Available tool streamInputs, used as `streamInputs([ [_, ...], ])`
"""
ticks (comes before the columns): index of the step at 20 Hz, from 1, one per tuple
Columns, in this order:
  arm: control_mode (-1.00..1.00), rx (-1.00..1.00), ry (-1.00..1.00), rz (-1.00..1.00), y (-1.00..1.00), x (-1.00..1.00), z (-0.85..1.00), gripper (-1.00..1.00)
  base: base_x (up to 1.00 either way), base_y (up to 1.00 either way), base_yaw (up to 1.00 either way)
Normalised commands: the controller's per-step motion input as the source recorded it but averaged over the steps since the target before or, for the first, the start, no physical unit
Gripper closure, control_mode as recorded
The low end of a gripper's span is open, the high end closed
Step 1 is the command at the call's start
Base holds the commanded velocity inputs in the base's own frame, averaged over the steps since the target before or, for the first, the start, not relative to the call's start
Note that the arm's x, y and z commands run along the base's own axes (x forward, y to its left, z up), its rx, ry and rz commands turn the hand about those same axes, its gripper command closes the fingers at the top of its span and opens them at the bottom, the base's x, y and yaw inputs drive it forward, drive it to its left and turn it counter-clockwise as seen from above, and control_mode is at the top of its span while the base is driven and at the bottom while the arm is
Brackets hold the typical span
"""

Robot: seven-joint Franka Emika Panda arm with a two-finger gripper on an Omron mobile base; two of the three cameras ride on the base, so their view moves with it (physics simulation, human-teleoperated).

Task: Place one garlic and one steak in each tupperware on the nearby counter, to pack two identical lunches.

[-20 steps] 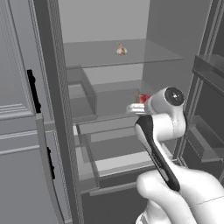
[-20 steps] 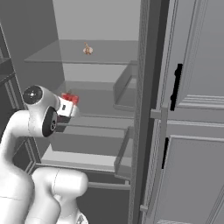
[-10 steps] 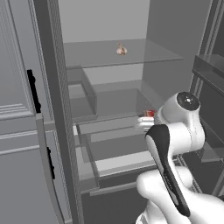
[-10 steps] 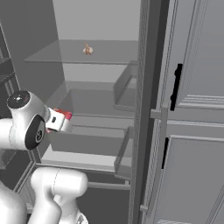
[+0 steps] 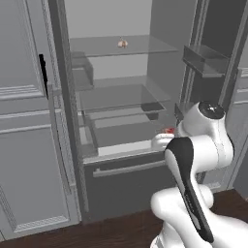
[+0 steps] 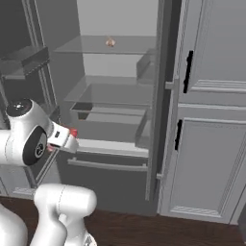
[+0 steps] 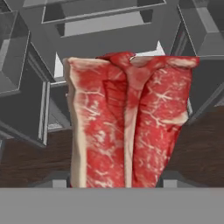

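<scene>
Left base view: the white arm rises from the lower right before an open refrigerator (image 5: 121, 111); a garlic (image 5: 123, 43) rests on the top glass shelf (image 5: 145, 46), well above and apart from the arm. At the arm's wrist, a small red patch of the steak (image 5: 169, 130) shows just beside the hand, in front of the pulled-out lower drawer (image 5: 121, 145); the claw's own fingers are hidden behind the wrist here. Right base view: the arm stands at the lower left, its hand pointing right toward the refrigerator interior; the claw (image 6: 72, 136) carries a sliver of red steak (image 6: 73, 131) at its tip, level with the drawer front and outside the compartment. The garlic (image 6: 110, 43) sits on the upper shelf, far above the claw. Grey panelled cabinet doors (image 6: 211, 120) with black handles stand to the right. Hand view: the steak (image 7: 129, 122), red, marbled and edged with pale fat, stands directly between the finger positions, so the claw is closed upon it; refrigerator drawers and dark wooden floor (image 7: 26, 162) lie behind.
</scene>
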Motion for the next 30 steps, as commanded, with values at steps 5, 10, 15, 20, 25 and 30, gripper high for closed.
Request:
streamInputs([
  [5,1.0,0.0,0.0,0.0,0.0,0.0,0.0,1.0,-1.0,0.45,0.36],
  [10,1.0,0.0,0.0,0.0,0.0,0.0,0.0,1.0,-0.6,0.77,0.58],
  [15,1.0,0.0,0.0,0.0,0.0,0.0,0.0,1.0,0.51,0.91,0.52],
  [20,1.0,0.0,0.0,0.0,0.0,0.0,0.0,1.0,1.0,0.35,0.42],
  [25,1.0,0.0,0.0,0.0,0.0,0.0,0.0,1.0,1.0,-0.02,0.35],
  [30,1.0,0.0,0.0,0.0,0.0,0.0,0.0,1.0,1.0,0.02,0.42],
])
